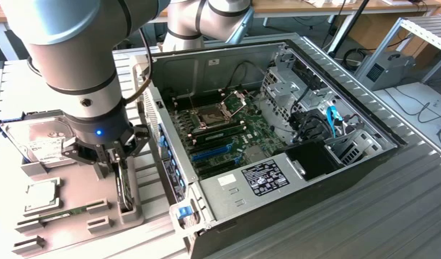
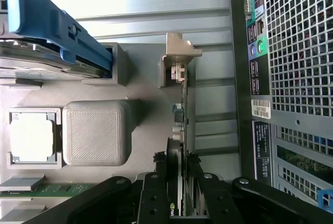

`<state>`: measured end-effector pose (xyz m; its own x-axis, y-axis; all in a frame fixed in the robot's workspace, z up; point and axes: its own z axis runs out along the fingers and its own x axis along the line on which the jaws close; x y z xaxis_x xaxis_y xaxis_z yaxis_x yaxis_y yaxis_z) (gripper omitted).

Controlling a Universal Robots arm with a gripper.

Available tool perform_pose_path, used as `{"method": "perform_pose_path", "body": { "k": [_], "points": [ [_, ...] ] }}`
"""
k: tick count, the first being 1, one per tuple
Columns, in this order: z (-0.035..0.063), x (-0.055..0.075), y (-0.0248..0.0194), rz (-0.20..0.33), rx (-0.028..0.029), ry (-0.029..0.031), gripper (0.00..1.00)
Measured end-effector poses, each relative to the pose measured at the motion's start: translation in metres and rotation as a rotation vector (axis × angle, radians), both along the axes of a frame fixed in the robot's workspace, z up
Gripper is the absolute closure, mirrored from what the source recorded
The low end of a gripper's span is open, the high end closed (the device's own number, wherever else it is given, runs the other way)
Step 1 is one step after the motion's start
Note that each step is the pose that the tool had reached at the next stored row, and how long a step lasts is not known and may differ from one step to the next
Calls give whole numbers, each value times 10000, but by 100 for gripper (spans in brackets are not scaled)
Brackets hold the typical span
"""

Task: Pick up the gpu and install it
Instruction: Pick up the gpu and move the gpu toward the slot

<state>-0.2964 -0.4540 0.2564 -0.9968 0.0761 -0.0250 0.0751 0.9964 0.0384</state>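
You see the end effector (image 2: 178, 162) clamped on the thin black circuit card with silver bracket (image 2: 183, 104). The card stands on edge in the grey moulded holder (image 1: 131, 209), beside the open computer case (image 1: 278, 116).

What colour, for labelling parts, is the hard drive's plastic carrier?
Blue carrier; clearest in the wrist view.

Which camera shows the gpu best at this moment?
The wrist view: it looks straight along the gpu, standing on edge in its gray holder, with the gripper closed on both faces. The exterior view shows the gpu as a thin dark strip below the gripper.
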Motion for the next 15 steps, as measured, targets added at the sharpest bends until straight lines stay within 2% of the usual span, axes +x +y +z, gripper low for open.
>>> {"method": "perform_pose_path", "body": {
  "k": [15],
  "points": [
    [188, 0, 0, 0, 0, 0, 71]
  ]
}}
